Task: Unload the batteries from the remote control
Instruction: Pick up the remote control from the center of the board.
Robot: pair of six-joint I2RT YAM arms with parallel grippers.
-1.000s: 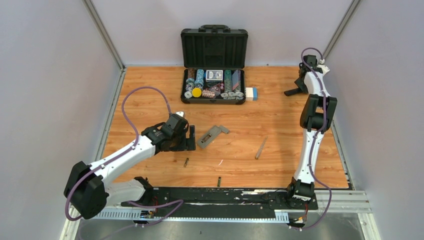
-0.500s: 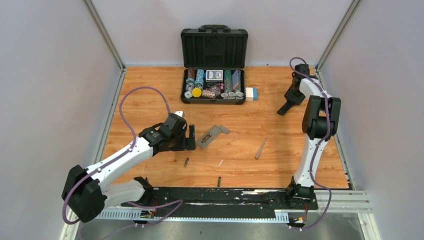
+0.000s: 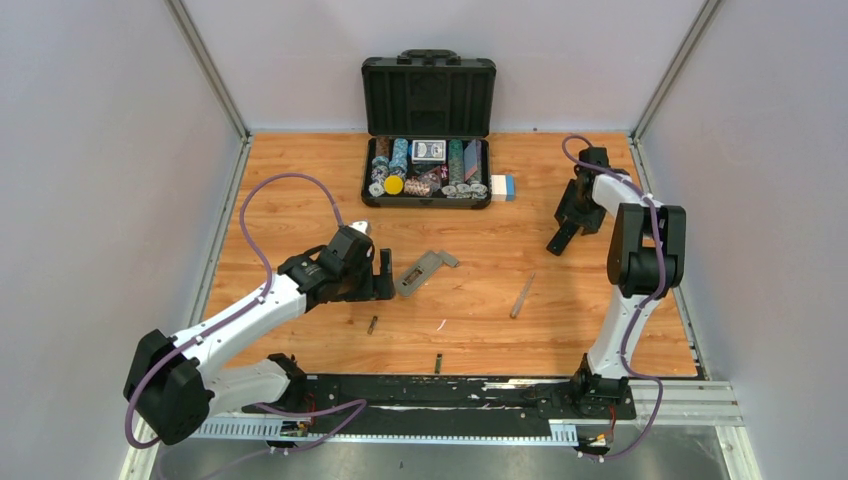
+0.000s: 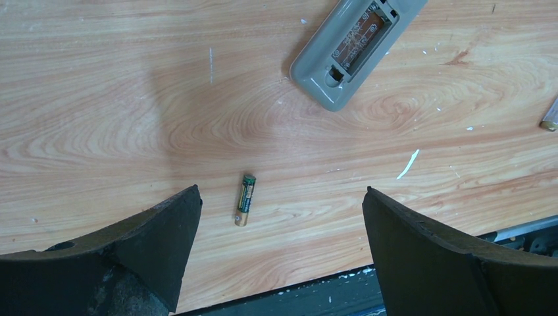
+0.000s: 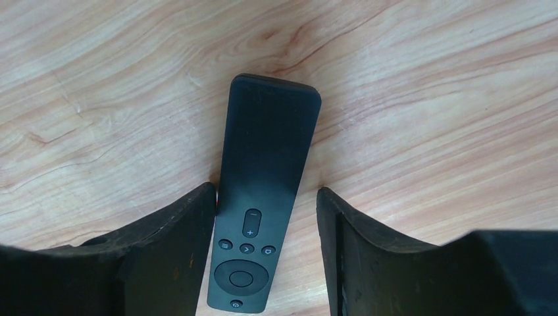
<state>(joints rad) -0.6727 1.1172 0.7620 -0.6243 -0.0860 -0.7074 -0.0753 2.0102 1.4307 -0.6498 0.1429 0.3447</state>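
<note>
Pale grey walls (image 3: 110, 150) close in a wooden table (image 3: 300, 200), and on its near half lie two loose AAA cells. One battery (image 3: 372, 324) (image 4: 245, 199), green-wrapped with a brassy end, lies flat on the wood at about 7 o'clock from the grey remote (image 3: 415, 275) (image 4: 355, 46). A second battery (image 3: 438, 362) lies at 6 o'clock, close to the table's near edge. The grey remote lies face down with its battery bay uncovered. A small grey cover (image 3: 448, 260) lies against its far end at 2 o'clock. A slim grey strip (image 3: 522, 295) lies apart at 3 o'clock. The left gripper (image 3: 384, 276) (image 4: 279, 194) hangs at 9 o'clock of the grey remote, its jaws spread wide over bare wood and holding nothing, with the first battery below and between them in the wrist view. At 2 o'clock of the table the right gripper (image 3: 565, 228) (image 5: 266, 192) straddles a black remote (image 3: 558, 240) (image 5: 270, 131), buttons up. One finger (image 5: 177, 243) meets its edge while a strip of wood shows before the other, so the jaws are parted rather than clamped. At 12 o'clock an open poker-chip case (image 3: 428, 95) holds chips and a card deck, with a small white-and-blue box (image 3: 503, 186) touching its right side.
</note>
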